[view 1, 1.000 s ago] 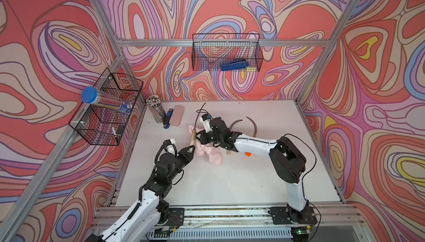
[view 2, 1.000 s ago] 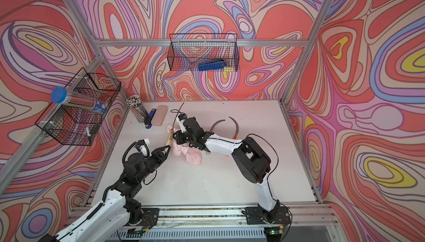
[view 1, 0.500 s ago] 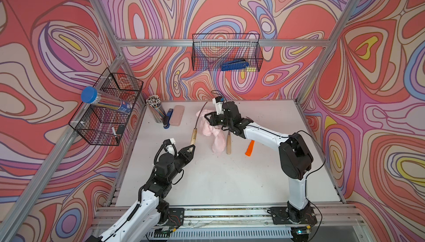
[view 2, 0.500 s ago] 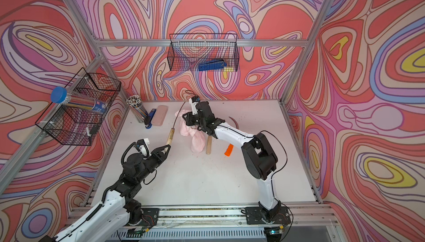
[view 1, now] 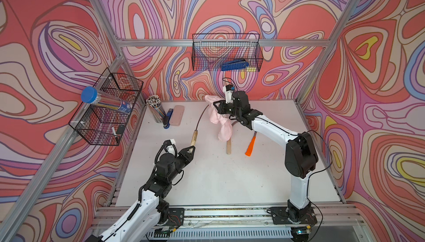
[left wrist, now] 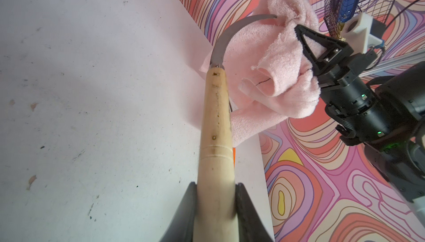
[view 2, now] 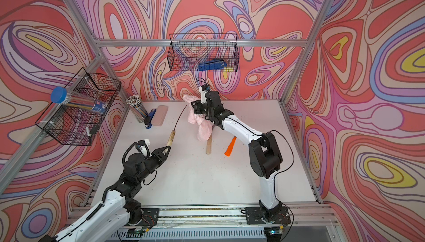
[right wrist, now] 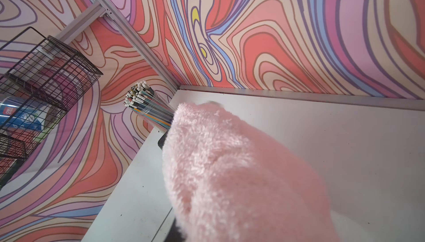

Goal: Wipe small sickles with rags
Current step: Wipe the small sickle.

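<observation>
Rag [view 1: 222,126] right of sickle [view 1: 193,138], table [view 1: 230,178] — below both

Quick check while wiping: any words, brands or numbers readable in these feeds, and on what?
"deli": on the blue label of the tube lying in the side wire basket, right wrist view.
Round emblem beside it: too blurred to read.
Nothing else legible.

A wooden-handled sickle [view 2: 171,138] is held at its handle end by the left fingers [view 2: 163,150], with the blade pointed toward the far edge of the surface [view 2: 184,183]. A pink rag [view 2: 203,127] is gripped by the right fingers [view 2: 195,107] and hangs above a second wooden-handled sickle [view 2: 208,147]. An orange-handled sickle [view 2: 230,147] is seen just beside it.
</observation>
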You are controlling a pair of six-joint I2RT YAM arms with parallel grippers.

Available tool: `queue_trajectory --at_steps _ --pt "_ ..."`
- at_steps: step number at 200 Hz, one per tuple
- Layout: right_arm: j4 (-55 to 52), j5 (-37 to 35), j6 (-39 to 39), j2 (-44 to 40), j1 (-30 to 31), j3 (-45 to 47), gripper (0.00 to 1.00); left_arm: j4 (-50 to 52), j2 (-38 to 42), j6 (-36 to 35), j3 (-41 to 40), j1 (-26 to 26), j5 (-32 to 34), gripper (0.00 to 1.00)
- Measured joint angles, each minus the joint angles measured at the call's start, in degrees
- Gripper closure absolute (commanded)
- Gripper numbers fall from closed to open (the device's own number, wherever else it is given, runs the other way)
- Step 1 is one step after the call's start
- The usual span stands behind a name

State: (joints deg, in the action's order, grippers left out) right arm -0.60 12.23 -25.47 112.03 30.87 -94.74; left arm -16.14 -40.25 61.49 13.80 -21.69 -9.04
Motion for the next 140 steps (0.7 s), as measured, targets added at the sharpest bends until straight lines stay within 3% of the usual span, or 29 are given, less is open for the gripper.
queue_trajectory --at_steps 83,117,140 --pt "-0.94 -5.62 1.16 -20.11 -6.05 10.16 1.0 5.79 1.18 -1.22 0.2 -0.02 4.55 1.0" --pt "-4.28 -13.35 2.08 -27.02 -7.34 13.86 1.0 11.41 0.07 -3.3 2.82 -0.02 7.1 1.0" --pt "-6.8 -19.63 1.97 -29.97 -12.33 17.35 1.0 15.37 -2.97 -6.49 6.05 -2.27 9.77 1.0"
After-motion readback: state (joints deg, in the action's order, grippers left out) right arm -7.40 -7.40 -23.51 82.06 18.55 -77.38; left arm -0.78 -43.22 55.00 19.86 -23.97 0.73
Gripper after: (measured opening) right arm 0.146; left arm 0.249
